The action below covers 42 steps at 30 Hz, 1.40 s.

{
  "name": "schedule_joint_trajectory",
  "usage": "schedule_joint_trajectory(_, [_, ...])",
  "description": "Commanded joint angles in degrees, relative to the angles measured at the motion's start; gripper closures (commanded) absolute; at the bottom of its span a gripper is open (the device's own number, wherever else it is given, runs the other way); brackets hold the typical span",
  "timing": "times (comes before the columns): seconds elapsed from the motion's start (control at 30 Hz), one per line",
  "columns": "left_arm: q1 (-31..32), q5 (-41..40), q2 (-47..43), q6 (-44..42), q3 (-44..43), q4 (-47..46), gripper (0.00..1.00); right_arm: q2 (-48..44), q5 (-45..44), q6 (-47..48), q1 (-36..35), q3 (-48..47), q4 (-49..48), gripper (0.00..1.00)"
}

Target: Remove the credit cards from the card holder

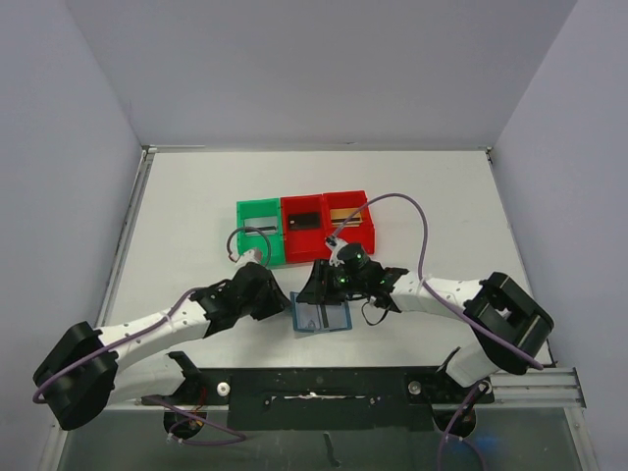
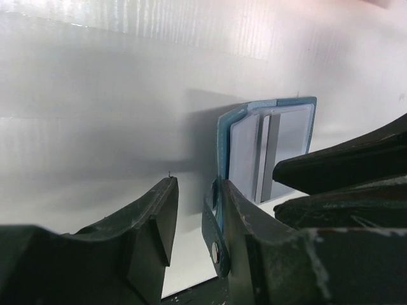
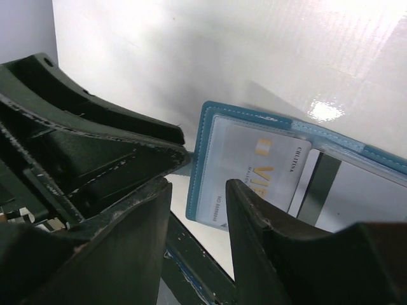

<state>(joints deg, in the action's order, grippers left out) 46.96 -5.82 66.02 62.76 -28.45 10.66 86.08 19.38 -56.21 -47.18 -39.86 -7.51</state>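
Left gripper (image 2: 196, 198) and right gripper (image 3: 198, 190) both stand partly open and grip nothing, the left at the left edge and the right over the left half of the card holder (image 1: 321, 316), which lies spread open on the table (image 1: 196, 196). I judge I am at the pulling step, since a card (image 3: 254, 168) sits in its pocket under my right fingers. Next I must pin the holder with the left and pinch that card's edge to slide it out.

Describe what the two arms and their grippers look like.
Both arms have white links between bulky black joints: left arm, right arm. A thin purple cable runs along each. Small green lights glow at the right wrist. The left gripper and right gripper have thick, curved, matte black fingers with a ridged texture.
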Motion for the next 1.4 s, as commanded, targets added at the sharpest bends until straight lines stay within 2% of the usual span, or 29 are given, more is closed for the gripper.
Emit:
schedule_joint_trajectory(0.0, [0.3,-3.4,-3.5,0.9,-1.5,3.7,0.66,-3.7,-4.4,-0.9,0.3,0.6,-0.2,0.60])
schedule_joint_trajectory(0.27, [0.3,-4.6,-6.6,0.5,-5.0,7.4,0.58,-10.9,-12.6,-2.3,2.0,4.3,4.8,0.56])
schedule_joint_trajectory(0.43, [0.3,-2.9,-6.9,-1.2,-9.6,8.4,0.57,-15.1,-16.5,-3.6,2.1,6.4,5.9,0.55])
schedule_joint_trajectory(0.63, [0.6,0.8,-5.2,-3.9,-15.9,8.7,0.54,-23.2,-22.5,-5.3,2.1,11.3,3.8,0.43])
schedule_joint_trajectory(0.7, [0.6,3.0,-4.3,-4.4,-16.6,7.4,0.53,-25.3,-24.1,-5.4,2.3,12.1,4.0,0.33])
schedule_joint_trajectory(0.77, [0.8,5.7,-3.0,-4.8,-17.0,5.5,0.53,-26.7,-25.7,-5.8,2.4,12.7,4.7,0.29])
schedule_joint_trajectory(0.97, [3.2,8.8,3.7,-6.2,-19.2,4.7,0.59,-27.9,-25.9,-5.5,2.7,13.5,4.9,0.31])
schedule_joint_trajectory(1.2, [4.1,3.3,10.4,-6.6,-20.2,13.0,0.70,-26.6,-20.8,-5.5,3.0,14.7,0.2,0.40])
schedule_joint_trajectory(1.37, [4.4,2.9,13.5,-7.0,-17.9,12.5,0.77,-24.4,-19.0,-4.8,3.3,13.7,-0.9,0.46])
